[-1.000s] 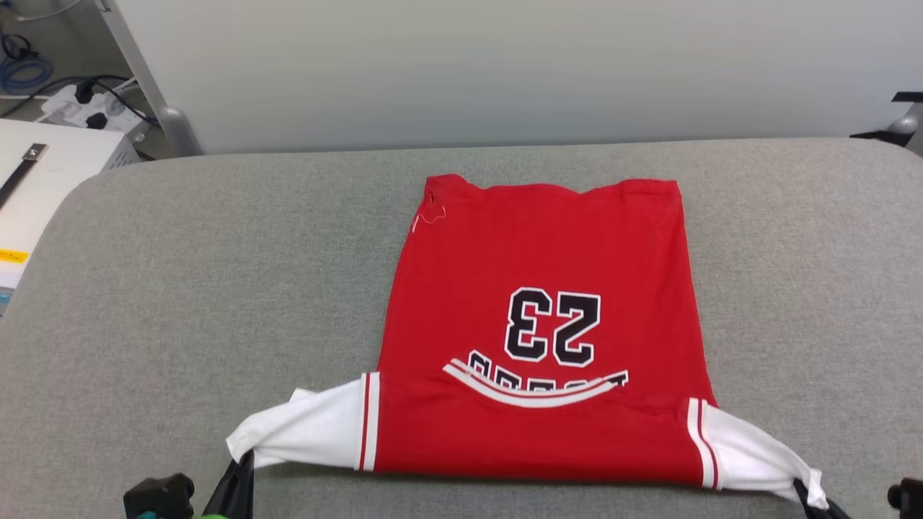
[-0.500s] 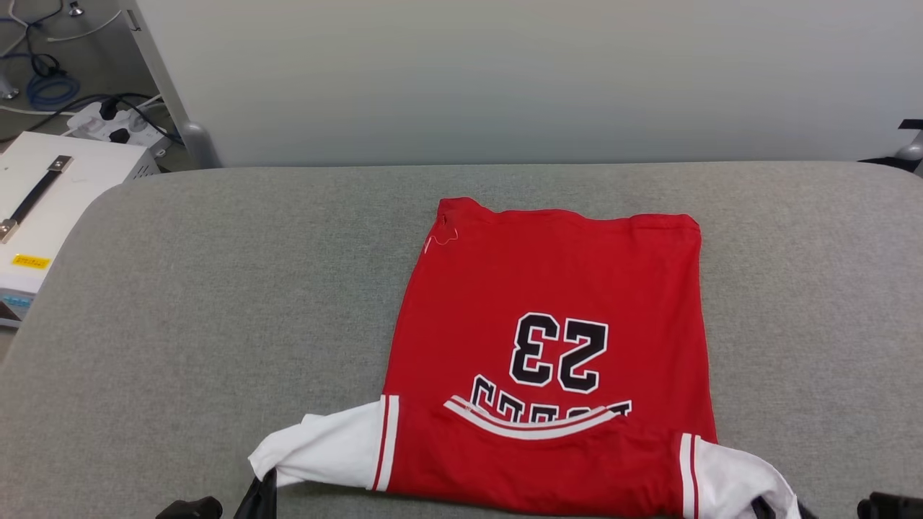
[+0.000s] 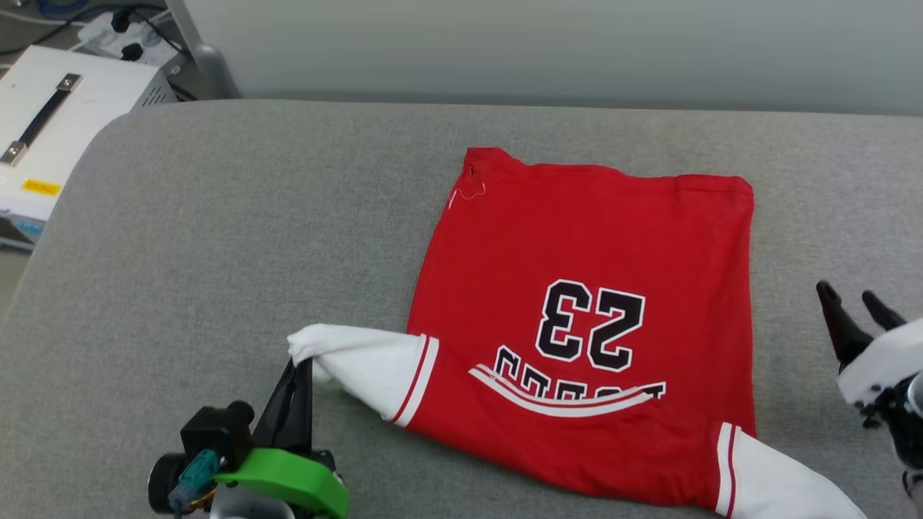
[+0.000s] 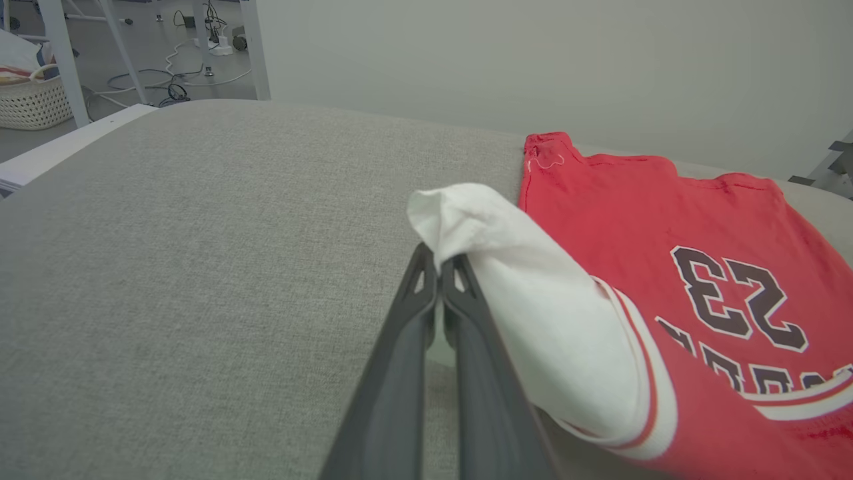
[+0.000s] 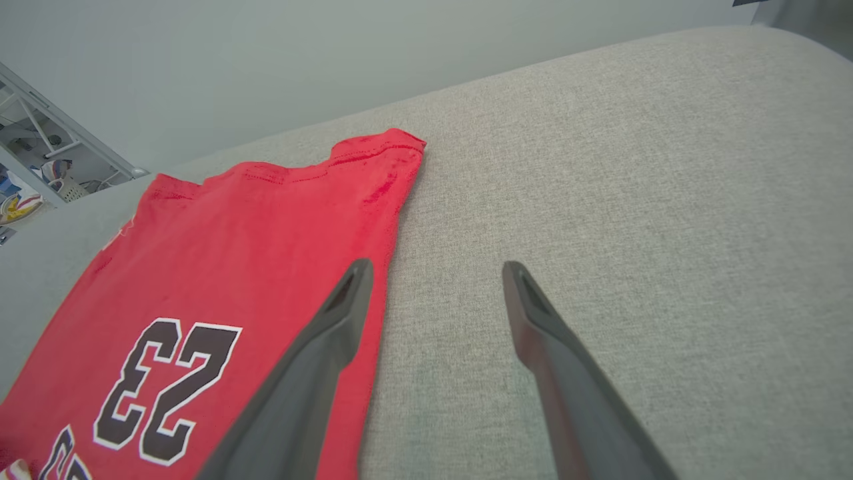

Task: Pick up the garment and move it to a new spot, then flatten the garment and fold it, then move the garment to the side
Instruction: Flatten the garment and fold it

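The garment (image 3: 591, 252) is a red shirt with white sleeves and a black "23", lying flat on the grey padded table (image 3: 216, 231) with its hem at the far side. My left gripper (image 3: 299, 367) is shut on the tip of the left white sleeve (image 4: 533, 287) and lifts it a little off the table. The right white sleeve (image 3: 779, 483) lies loose at the near right. My right gripper (image 3: 851, 299) stands open above bare table just right of the garment (image 5: 200, 267), with nothing between its fingers (image 5: 333, 333).
A white box with a black handle (image 3: 50, 122) sits beyond the table's far left corner, with cables and a power strip (image 3: 122, 36) on the floor. A pale wall backs the table. A wicker basket (image 4: 33, 100) stands on the floor at the left.
My right gripper has let go of the right sleeve, opened and moved up along the garment's right side. The left gripper still holds its sleeve, pulled inward. The camera has shifted.
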Robot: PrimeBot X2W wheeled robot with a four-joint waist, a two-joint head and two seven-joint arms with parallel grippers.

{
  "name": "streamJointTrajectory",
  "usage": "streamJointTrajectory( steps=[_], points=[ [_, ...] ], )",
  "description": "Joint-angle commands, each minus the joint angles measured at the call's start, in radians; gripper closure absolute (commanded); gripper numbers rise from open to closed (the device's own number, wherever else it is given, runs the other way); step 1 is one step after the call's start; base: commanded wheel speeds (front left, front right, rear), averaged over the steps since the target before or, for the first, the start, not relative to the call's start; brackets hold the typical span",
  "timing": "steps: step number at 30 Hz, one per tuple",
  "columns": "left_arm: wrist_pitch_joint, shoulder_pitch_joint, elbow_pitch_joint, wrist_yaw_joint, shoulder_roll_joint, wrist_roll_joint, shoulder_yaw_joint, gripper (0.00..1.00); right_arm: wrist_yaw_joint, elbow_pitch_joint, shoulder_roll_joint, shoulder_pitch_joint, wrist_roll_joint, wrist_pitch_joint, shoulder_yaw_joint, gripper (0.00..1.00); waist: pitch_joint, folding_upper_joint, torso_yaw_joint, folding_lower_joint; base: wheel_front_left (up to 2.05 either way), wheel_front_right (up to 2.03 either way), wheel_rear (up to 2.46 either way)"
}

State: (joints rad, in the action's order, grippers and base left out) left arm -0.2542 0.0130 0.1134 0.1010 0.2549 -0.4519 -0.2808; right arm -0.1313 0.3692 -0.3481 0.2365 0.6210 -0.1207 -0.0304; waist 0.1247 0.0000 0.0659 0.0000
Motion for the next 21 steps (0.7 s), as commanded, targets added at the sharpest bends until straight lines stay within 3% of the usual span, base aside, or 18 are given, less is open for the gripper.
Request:
streamJointTrajectory(
  steps=[1,3,4,11,21],
  points=[
    [-0.006,-0.036,-0.013,-0.005,-0.012,0.021,-0.004,1.00,0.001,0.027,-0.022,0.060,0.003,-0.018,0.006,0.00,0.085,0.0000,0.069,0.0000,0.00,0.00,0.00],
    [-0.007,-0.068,-0.029,-0.008,-0.028,0.036,-0.013,1.00,0.001,0.069,-0.047,0.143,0.007,-0.043,0.012,0.00,0.123,0.0000,0.096,0.0000,0.00,0.00,0.00],
    [-0.007,-0.110,-0.044,-0.020,-0.052,0.057,-0.026,1.00,0.001,0.141,-0.087,0.254,0.005,-0.112,0.035,0.00,0.165,0.0000,0.135,0.0000,0.00,0.00,0.00],
    [-0.007,-0.176,-0.085,-0.064,-0.114,0.102,-0.030,1.00,0.001,0.306,-0.162,0.487,-0.012,-0.309,0.086,0.00,0.252,0.0000,0.206,0.0000,0.00,0.00,0.00],
    [-0.007,-0.204,-0.099,-0.120,-0.171,0.145,-0.010,1.00,0.001,0.491,-0.169,0.609,-0.038,-0.461,0.167,0.00,0.323,0.0000,0.242,0.0000,0.00,0.00,0.00]
  ],
)
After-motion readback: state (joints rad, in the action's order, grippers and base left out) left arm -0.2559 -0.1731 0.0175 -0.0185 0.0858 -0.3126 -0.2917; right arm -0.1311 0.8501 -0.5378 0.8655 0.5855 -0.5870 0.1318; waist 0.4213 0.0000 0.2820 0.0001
